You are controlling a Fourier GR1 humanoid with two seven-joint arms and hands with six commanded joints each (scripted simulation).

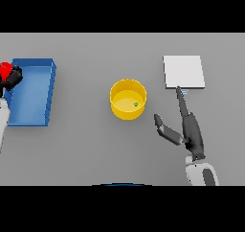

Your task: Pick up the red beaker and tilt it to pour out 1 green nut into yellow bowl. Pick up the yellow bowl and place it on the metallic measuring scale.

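The green nut [136, 104] is in your yellow bowl [128, 99]. Left hand [11, 77] holds the red beaker [5, 69]; your open right hand [184, 125] must carry the bowl to the scale [183, 72].

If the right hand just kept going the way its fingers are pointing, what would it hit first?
The right hand points its straight fingers up the view at the metallic measuring scale. The fingertips already reach its near edge, so the scale probably comes first, though their height above it is unclear.
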